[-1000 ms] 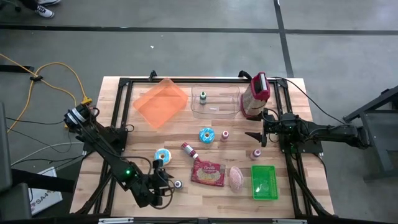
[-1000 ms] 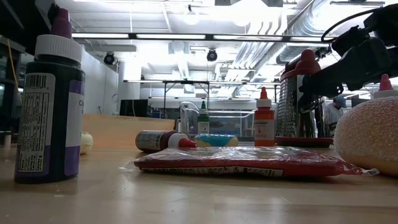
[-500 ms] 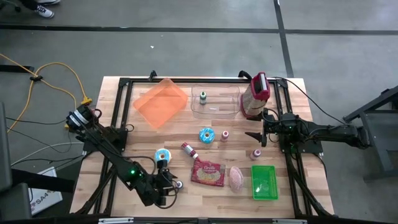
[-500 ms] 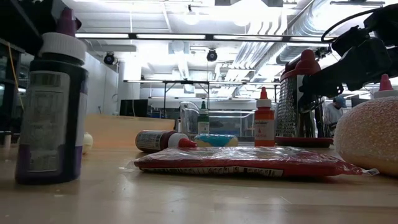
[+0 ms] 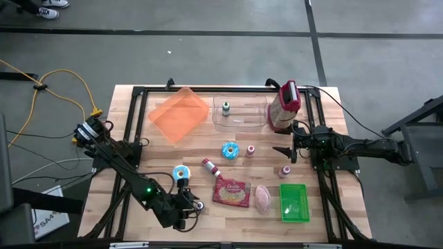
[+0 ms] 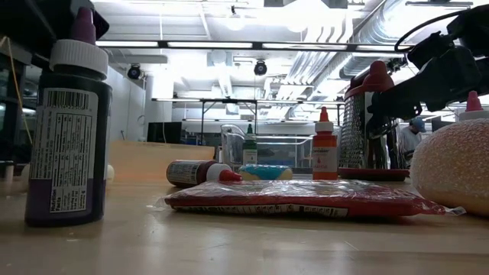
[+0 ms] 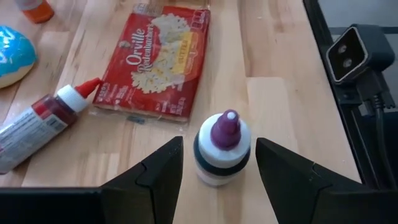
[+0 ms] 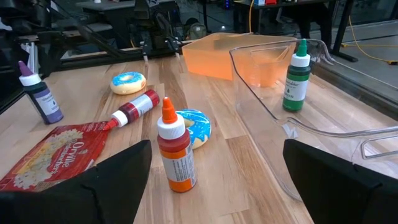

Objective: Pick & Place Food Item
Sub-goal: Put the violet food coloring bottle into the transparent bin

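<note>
A dark bottle with a white collar and purple tip (image 7: 222, 149) stands near the table's front edge, left of centre (image 6: 69, 137). My left gripper (image 7: 219, 163) (image 5: 194, 205) is part open around it. A red popcorn bag (image 5: 231, 194) (image 7: 158, 59) lies flat just right of it. Also flat on the table are two iced donuts (image 5: 181, 173) (image 5: 230, 150) and a pink food lump (image 5: 263, 198). My right gripper (image 5: 280, 151) (image 8: 214, 186) waits open at the table's right side, holding nothing. My left gripper has the bottle between its two fingers (image 7: 163, 171), one on each side of its top. The fingers slant down from the table's near left. The bottle stands upright, its base (image 6: 65, 221) at table level.
A red bottle (image 5: 210, 167) lies beyond the popcorn bag. An orange container (image 5: 178, 113) and a clear one (image 5: 239, 113) with a green bottle stand at the back. A grater (image 5: 286, 105) is at the back right, a green tray (image 5: 293, 203) at the front right. Small bottles (image 5: 250, 149) (image 5: 285, 170) stand mid-table.
My left gripper has edged toward the table's right and turned a little at the wrist. The bottle tipped for a moment, then came upright again, and now stands slightly farther right. The gap between the fingers has stayed the same.
</note>
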Robot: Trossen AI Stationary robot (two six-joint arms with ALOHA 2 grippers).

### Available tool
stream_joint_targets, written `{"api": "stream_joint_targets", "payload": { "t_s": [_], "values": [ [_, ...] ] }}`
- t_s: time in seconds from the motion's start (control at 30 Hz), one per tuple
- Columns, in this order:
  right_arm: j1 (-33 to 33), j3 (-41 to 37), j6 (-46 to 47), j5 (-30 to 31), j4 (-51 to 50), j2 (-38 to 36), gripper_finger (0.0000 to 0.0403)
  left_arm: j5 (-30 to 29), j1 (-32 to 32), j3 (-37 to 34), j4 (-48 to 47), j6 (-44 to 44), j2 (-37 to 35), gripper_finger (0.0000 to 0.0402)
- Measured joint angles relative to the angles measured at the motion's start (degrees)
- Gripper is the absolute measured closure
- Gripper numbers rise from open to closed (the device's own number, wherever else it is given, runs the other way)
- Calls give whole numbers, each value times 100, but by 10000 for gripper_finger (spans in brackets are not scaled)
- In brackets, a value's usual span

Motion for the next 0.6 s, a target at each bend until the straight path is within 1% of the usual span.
{"api": "stream_joint_targets", "payload": {
  "t_s": [0.3,0.6],
  "values": [
    [-1,2,0,0,2,2,50,37,0,7,301,149,159,208],
    [0,1,0,0,0,2,50,84,99,9,376,346,166,208]
  ]
}}
